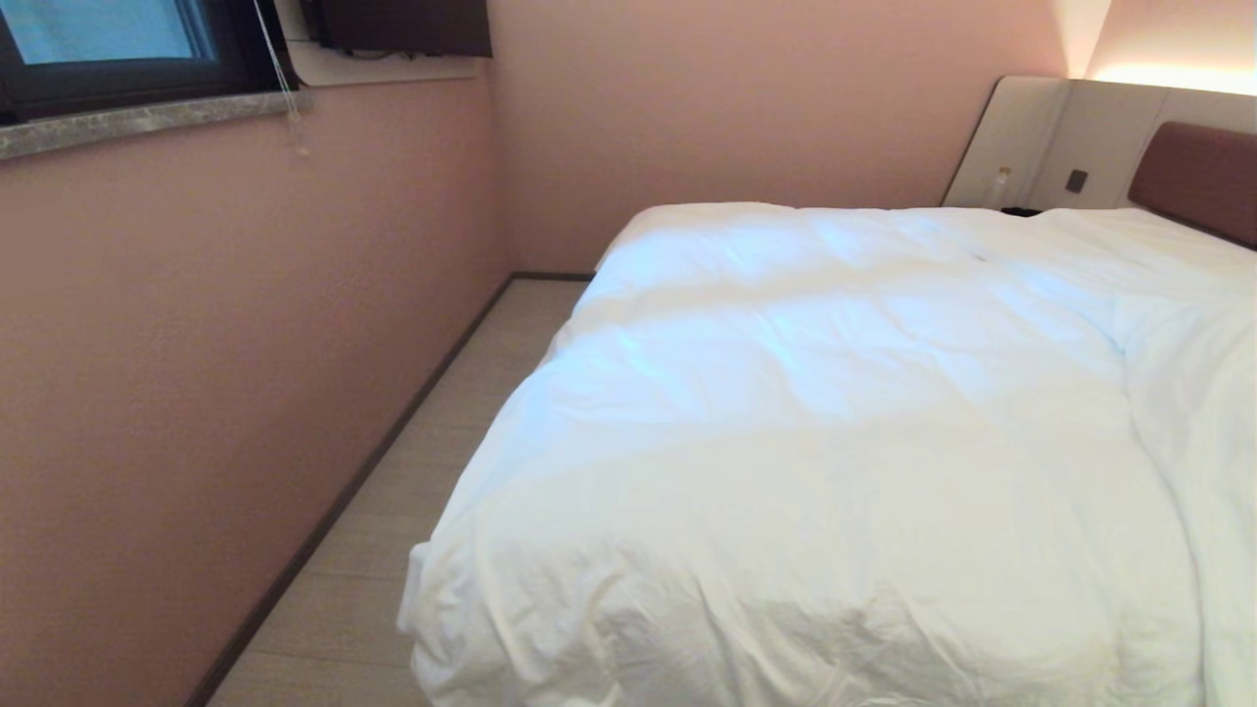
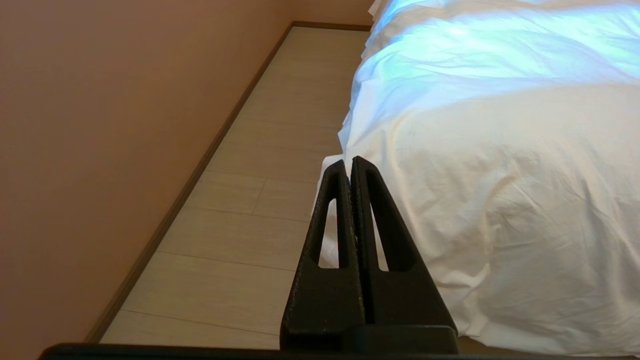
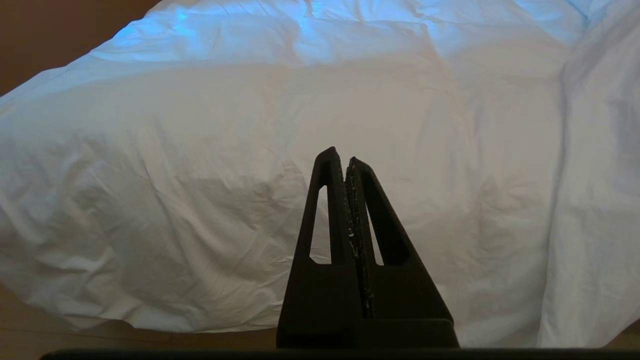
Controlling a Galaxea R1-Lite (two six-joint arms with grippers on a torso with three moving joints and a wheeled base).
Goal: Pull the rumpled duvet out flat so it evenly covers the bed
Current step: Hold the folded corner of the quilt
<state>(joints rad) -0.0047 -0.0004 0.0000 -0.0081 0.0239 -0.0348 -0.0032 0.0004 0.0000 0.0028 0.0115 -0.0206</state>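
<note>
The puffy white duvet (image 1: 805,393) lies over the bed, hanging over its near corner and wrinkled there, with a raised fold along the right side (image 1: 1193,412). The brown headboard (image 1: 1193,177) shows at the far right. Neither arm appears in the head view. My left gripper (image 2: 348,161) is shut and empty, held off the near left corner of the duvet (image 2: 500,200), beside the floor strip. My right gripper (image 3: 341,156) is shut with nothing in it, facing the duvet's hanging front (image 3: 200,200) without touching it.
A pink wall (image 1: 196,393) runs close along the bed's left side, leaving a narrow strip of pale floor (image 1: 393,550). A window sill (image 1: 147,118) sits high on that wall. Pale grey panels (image 1: 1041,147) and a small bottle (image 1: 1001,187) stand by the headboard.
</note>
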